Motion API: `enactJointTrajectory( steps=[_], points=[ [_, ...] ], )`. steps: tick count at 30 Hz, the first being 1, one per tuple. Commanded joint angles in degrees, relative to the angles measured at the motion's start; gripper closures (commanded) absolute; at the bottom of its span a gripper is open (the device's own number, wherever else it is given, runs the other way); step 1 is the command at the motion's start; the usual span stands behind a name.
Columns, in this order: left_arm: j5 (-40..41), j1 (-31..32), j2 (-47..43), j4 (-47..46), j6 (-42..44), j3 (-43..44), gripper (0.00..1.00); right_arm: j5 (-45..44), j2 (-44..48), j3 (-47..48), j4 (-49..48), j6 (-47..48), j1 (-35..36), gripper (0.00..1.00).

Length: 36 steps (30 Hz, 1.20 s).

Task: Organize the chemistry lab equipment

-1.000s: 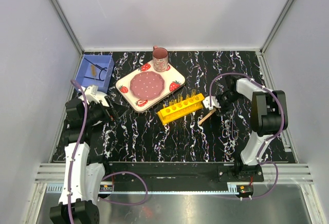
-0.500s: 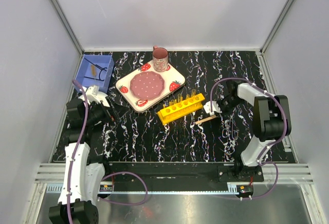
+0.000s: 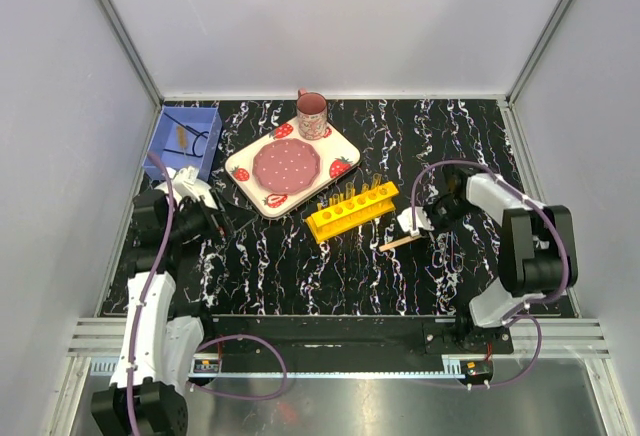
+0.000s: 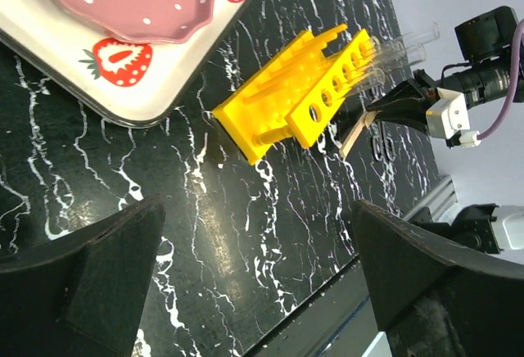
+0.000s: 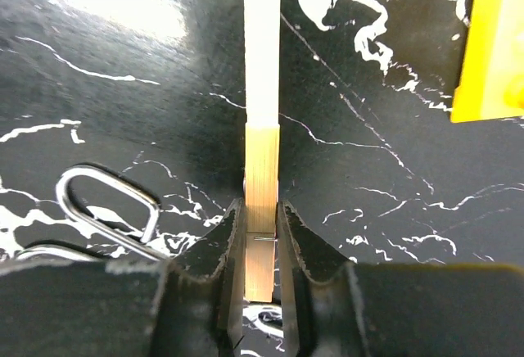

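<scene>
The yellow test-tube rack [image 3: 352, 211] lies on the black marbled table, with thin clear tubes [image 4: 407, 42] sticking out of its holes. It also shows in the left wrist view [image 4: 303, 103] and at the right edge of the right wrist view [image 5: 495, 46]. My right gripper [image 3: 413, 222] is just right of the rack. Its jaws [image 5: 262, 230] are shut on a flat wooden handle [image 5: 262, 128] that points toward the rack, low over the table. A bent metal wire tool [image 5: 106, 210] lies beside it. My left gripper [image 4: 262, 267] is wide open and empty at the table's left.
A strawberry-patterned plate [image 3: 290, 166] with a pink mug [image 3: 311, 114] behind it stands left of and behind the rack. A blue bin [image 3: 185, 141] holding small items sits at the back left corner. The table's near edge and metal rail [image 3: 330, 331] run below.
My right gripper has moved toward the near edge, carrying the wooden handle with it. The left arm has barely moved.
</scene>
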<state>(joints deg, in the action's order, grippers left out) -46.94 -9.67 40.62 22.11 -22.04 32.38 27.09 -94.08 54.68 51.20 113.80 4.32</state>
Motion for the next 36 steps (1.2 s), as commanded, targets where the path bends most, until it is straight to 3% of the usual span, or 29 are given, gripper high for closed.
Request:
enactJointTrajectory(
  steps=[1,6,9,14,18,24,31,34,36],
  points=[
    [-6.2,2.2,-1.2,-4.7,-0.6,-0.4,0.01,4.1,8.0,-1.5,5.1,7.8,0.6,0.88],
    [-10.6,7.3,-2.9,-7.3,-10.0,-2.3,0.01,8.4,17.3,-3.3,11.2,8.7,1.8,0.89],
    [-8.3,13.7,-4.8,-8.0,-16.9,-3.9,0.01,12.2,21.1,-3.0,15.7,7.8,3.6,0.91],
    [0.4,31.4,-6.8,-13.8,-29.4,-3.8,0.01,17.1,25.1,-0.7,22.3,6.6,7.2,0.92],
    [12.7,48.6,-1.6,-16.2,-33.7,0.3,0.01,20.0,27.4,1.6,26.6,5.5,9.2,0.92],
    [22.9,64.8,17.5,-17.4,-37.7,13.6,0.01,21.9,31.4,3.8,30.1,5.3,11.6,0.91],
    [22.3,70.1,34.9,-18.1,-38.6,24.6,0.01,21.6,33.6,3.2,29.8,4.6,12.3,0.91],
    [21.4,71.5,40.0,-15.3,-36.6,28.2,0.07,21.5,34.0,2.5,29.4,4.6,12.4,0.91],
    [21.0,72.2,42.9,-12.0,-35.4,30.2,0.18,21.4,34.1,2.2,29.1,4.4,12.4,0.91]
  ],
)
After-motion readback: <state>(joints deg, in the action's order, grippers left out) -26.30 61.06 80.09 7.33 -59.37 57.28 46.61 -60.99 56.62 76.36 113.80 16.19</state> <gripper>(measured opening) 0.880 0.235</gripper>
